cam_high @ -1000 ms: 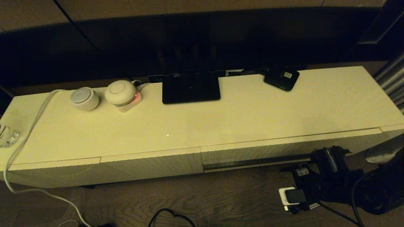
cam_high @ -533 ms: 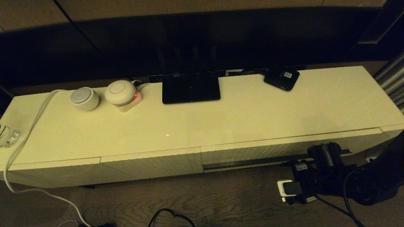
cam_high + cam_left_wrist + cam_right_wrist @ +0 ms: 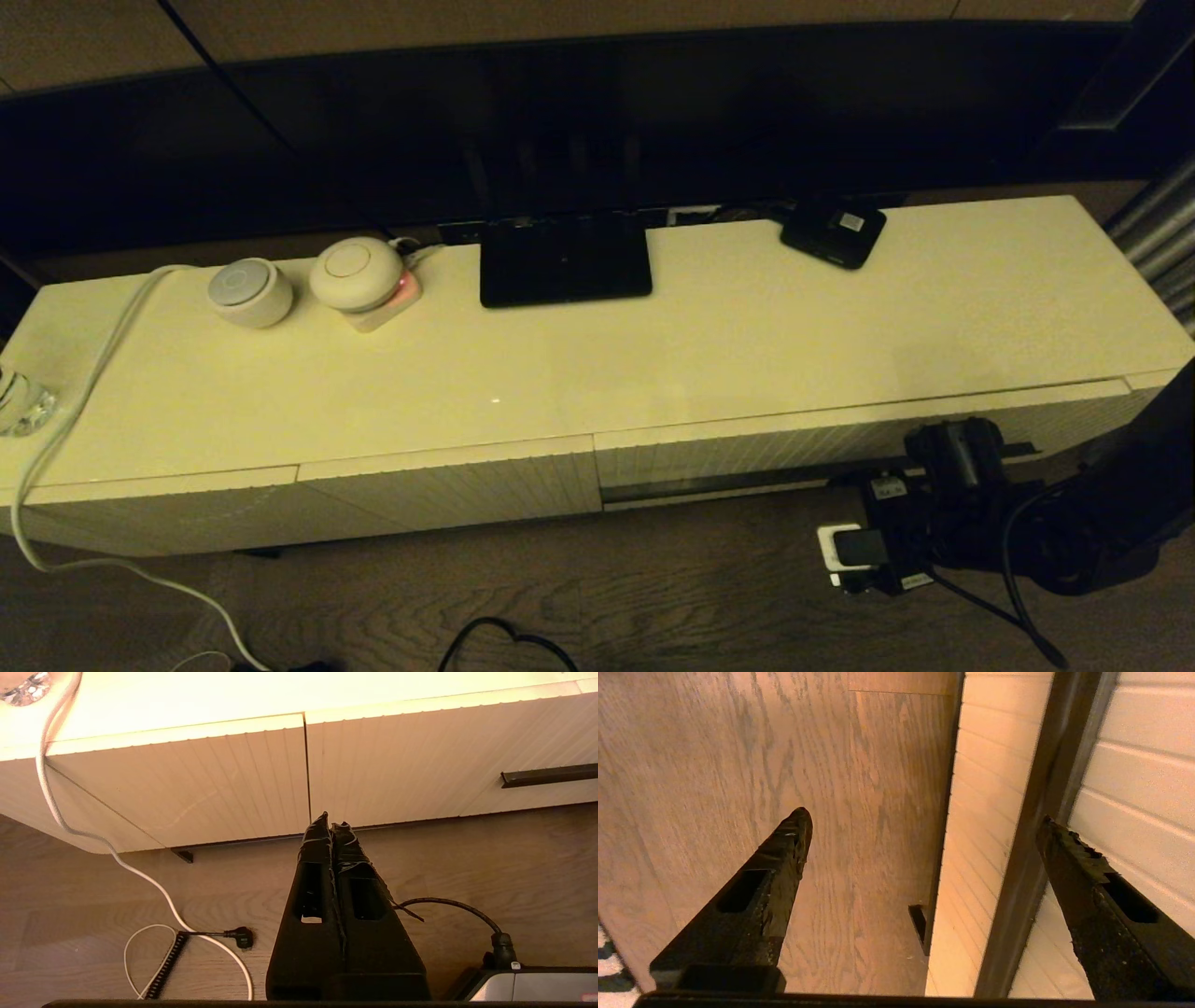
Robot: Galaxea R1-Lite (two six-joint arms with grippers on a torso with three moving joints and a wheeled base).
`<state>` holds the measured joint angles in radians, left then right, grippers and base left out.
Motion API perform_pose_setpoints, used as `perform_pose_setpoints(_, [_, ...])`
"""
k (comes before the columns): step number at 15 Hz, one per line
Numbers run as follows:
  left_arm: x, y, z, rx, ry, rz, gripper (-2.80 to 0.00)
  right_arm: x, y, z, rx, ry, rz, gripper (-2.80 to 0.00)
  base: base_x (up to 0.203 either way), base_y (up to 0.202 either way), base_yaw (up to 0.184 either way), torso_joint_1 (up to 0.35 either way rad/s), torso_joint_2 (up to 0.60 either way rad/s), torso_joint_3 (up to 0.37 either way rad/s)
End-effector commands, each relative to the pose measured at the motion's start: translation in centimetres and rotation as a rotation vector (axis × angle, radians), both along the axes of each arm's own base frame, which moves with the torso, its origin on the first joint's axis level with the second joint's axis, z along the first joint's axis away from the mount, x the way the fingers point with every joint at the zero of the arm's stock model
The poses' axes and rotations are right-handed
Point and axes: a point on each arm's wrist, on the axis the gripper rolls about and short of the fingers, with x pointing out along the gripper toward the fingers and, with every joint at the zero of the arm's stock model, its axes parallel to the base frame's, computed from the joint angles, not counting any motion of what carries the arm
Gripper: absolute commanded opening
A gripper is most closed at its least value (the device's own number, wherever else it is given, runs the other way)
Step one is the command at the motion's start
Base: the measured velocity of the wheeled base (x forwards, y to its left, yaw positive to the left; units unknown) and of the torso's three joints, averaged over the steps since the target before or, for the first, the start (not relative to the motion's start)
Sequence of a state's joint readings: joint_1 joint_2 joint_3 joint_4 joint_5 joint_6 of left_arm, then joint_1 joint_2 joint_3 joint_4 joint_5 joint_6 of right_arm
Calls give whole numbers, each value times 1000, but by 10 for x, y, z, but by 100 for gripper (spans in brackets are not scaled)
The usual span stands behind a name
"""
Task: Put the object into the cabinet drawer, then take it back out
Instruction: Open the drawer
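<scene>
Before the cabinet drawer point(image 3: 840, 439), closed, right gripper point(image 3: 924, 826) sat low, fingers spread wide by its dark slot point(image 3: 1041, 826). Left gripper point(image 3: 331, 823): fingers pressed together, empty, above the floor.

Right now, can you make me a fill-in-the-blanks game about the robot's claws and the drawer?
1. With its fingers far apart, the right claw is ____.
2. With its fingers pressed together, the left claw is ____.
3. The cabinet drawer has not been pulled out; it is ____.
4. The small black box has a ____ label.

Missing words: open; shut; closed; white
</scene>
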<state>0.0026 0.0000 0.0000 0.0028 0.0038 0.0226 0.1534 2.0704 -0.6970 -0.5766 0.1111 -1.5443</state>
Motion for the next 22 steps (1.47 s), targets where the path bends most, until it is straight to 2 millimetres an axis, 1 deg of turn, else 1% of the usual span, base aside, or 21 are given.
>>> perform_pose_setpoints(1, [0,0,-1,0,3,1,-280,5,-2,-2,-4,-9,-1,0,0,0,0,0,0,0])
perform_pose_setpoints(4, [0,0,-1,0,3,1,-280,12,-1,2,0,-36,-3,0,0,0,0,0,0,0])
perform_pose_setpoints(6, [0,0,-1,0,3,1,-280,12,-1,9,8,-56,0,0,0,0,0,0,0,0])
perform_pose_setpoints(9, [0,0,-1,0,3,1,-280,18,0,7,9,-67,-1,0,0,0,0,0,0,0])
perform_pose_setpoints(13, [0,0,-1,0,3,1,-280,27,-2,-4,6,-53,-16,0,0,0,0,0,0,0])
perform_pose_setpoints(15, [0,0,-1,0,3,1,-280,29,-3,-4,6,-55,-19,0,0,0,0,0,0,0])
perform_pose_setpoints(18, [0,0,-1,0,3,1,-280,24,-4,-5,7,-40,-19,0,0,0,0,0,0,0])
perform_pose_setpoints(22, [0,0,-1,0,3,1,-280,13,-5,-14,4,8,-16,0,0,0,0,0,0,0])
